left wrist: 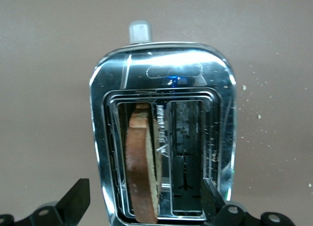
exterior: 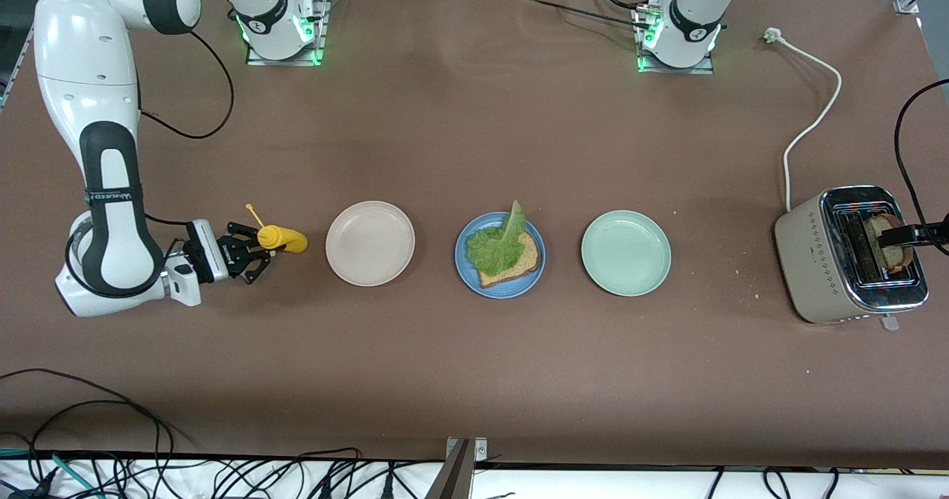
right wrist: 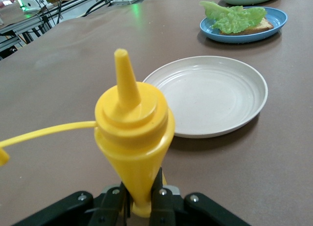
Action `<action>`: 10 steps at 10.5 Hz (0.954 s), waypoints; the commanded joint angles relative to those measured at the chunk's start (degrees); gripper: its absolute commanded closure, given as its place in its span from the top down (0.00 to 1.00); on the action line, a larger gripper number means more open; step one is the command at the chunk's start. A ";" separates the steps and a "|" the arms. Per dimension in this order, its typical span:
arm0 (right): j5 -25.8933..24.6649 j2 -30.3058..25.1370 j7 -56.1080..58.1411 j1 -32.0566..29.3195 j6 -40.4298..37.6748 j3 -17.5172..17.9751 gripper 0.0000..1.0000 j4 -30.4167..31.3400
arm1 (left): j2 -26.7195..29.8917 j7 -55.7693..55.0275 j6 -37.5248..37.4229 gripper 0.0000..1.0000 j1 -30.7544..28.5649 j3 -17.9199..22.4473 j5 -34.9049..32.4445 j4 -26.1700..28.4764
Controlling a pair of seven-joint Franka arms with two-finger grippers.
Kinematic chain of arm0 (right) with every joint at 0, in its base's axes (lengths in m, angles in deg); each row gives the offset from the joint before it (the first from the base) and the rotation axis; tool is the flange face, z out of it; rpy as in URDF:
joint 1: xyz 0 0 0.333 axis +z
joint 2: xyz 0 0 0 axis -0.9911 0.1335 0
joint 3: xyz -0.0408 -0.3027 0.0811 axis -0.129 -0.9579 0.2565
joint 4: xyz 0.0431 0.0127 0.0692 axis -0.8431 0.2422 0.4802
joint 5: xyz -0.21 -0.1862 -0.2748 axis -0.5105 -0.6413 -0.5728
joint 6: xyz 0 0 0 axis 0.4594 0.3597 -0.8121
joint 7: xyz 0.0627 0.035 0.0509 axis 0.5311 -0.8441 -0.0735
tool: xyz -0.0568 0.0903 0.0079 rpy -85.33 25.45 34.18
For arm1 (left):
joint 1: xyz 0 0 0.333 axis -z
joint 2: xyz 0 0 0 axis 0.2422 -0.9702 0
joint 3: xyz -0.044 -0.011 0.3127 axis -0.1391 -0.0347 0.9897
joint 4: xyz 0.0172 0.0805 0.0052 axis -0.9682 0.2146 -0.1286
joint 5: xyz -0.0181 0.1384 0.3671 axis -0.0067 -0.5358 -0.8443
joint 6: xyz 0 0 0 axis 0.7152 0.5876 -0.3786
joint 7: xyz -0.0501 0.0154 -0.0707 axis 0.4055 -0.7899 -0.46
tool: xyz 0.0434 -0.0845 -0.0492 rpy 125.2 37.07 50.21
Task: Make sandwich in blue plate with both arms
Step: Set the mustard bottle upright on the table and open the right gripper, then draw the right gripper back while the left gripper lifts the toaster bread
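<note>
The blue plate (exterior: 467, 273) is sitting at the middle of the brown tabletop (exterior: 474, 136), carrying one slice of bread (exterior: 511, 265) with a lettuce leaf (exterior: 498, 245) lying on it, the leaf's tip sticking out over the plate's rim. A white plate (exterior: 370, 243) is lying beside it toward the right arm's end, and a pale green plate (exterior: 626, 253) toward the left arm's end; the three are standing apart in a row with bare tabletop all around them. The right gripper (exterior: 256, 256) is hovering low near the white plate, its fingers (right wrist: 113, 204) clenched on a yellow squeeze bottle (exterior: 282, 240) held with its nozzle pointing up and its cap dangling on a strap. The toaster (exterior: 823, 262) is standing close to the tabletop's edge at the left arm's end, with a second slice of bread (left wrist: 142, 167) upright in one slot, its lower part hidden inside. The left gripper (left wrist: 146, 206) is hanging over the toaster, fingers (left wrist: 73, 201) spread wide on either side of the bread slice and grasping nothing; in the front view it is cut off at the frame's edge.
</note>
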 commanded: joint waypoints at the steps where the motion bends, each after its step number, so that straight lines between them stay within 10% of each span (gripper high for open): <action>1: 1.07 0.07 -0.58 -1.14 -1.46 0.84 0.78 -0.10 | -2.18 0.13 0.11 1.00 -1.40 -0.38 -1.75 -2.09; 5: 0.99 -0.37 -3.92 -1.14 -3.56 0.93 0.93 -1.06 | -2.88 0.13 0.11 0.88 -1.66 -0.38 -1.75 -2.09; 9: -2.51 -0.90 -10.77 -0.70 -2.87 -3.81 0.93 -8.52 | -2.89 0.83 0.11 0.03 -1.93 -0.38 -2.01 -2.09; 10: -5.23 -0.90 -14.09 -0.70 -1.65 -3.91 0.93 -10.97 | -2.89 0.74 0.11 0.00 -1.93 -0.38 -2.54 -2.09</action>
